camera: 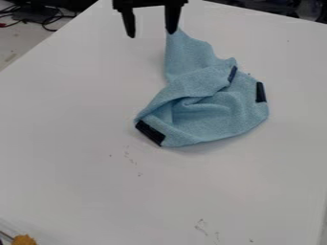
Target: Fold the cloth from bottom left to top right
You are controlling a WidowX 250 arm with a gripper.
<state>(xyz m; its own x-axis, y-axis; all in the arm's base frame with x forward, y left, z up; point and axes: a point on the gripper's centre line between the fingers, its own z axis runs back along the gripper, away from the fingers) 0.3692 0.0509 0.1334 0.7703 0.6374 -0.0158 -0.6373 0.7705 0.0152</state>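
Camera view — gripper [151, 34] with fingers [172, 18] spread, one by the rumpled blue cloth's [214, 112] top corner —

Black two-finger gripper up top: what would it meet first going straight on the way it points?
Probably the light blue cloth's upper tip, at one finger; the other points toward white table. Depth is unclear.

In front of you is a white tabletop [70, 167] with faint smudges [201, 227] near you. Farther off, right of centre, lies a rumpled light-blue cloth [217, 117] with black patches [150, 133].
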